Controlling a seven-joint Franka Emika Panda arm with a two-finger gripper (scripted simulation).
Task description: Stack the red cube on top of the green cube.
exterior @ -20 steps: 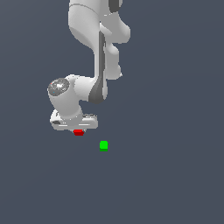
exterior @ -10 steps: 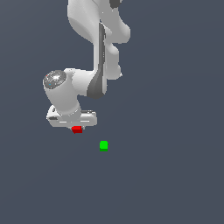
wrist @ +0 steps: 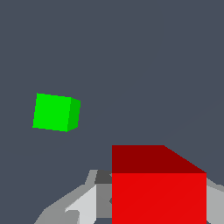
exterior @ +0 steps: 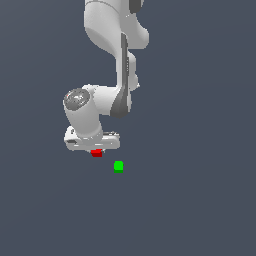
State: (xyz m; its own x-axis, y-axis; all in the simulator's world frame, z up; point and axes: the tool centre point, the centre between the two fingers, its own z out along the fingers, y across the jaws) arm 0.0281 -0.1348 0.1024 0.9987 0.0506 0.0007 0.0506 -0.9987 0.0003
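**Red cube at the gripper, green cube apart on the floor**

No brand, label or writing can be read on the arm, the cubes or the ground in either view.

The white, glossy robot arm (exterior: pixel 107 55) reaches down from the top of the exterior view, and its gripper (exterior: pixel 96 150) hangs low over the plain dark grey-blue surface (exterior: pixel 200 200). The tiny, plain bright red cube (exterior: pixel 96 153) sits directly under the gripper's pale body, touching it from below as seen in the exterior view. In the wrist view the red cube (wrist: pixel 158 188) fills the near foreground, with grey and white finger (wrist: pixel 83 203) parts showing on either side of it, close against its sides. The fingers look clamped on the red cube, though the contact faces themselves are hidden behind the cube. Whether the cube rests on the surface or is lifted just off it cannot be told.

The tiny, plain bright green cube (exterior: pixel 118 166) of the same size lies on the surface, near the red cube but clearly apart, at about four o'clock from it in the exterior view. In the wrist view the green cube (wrist: pixel 55 112) stands alone on bare ground, untouched, with nothing on top of it.
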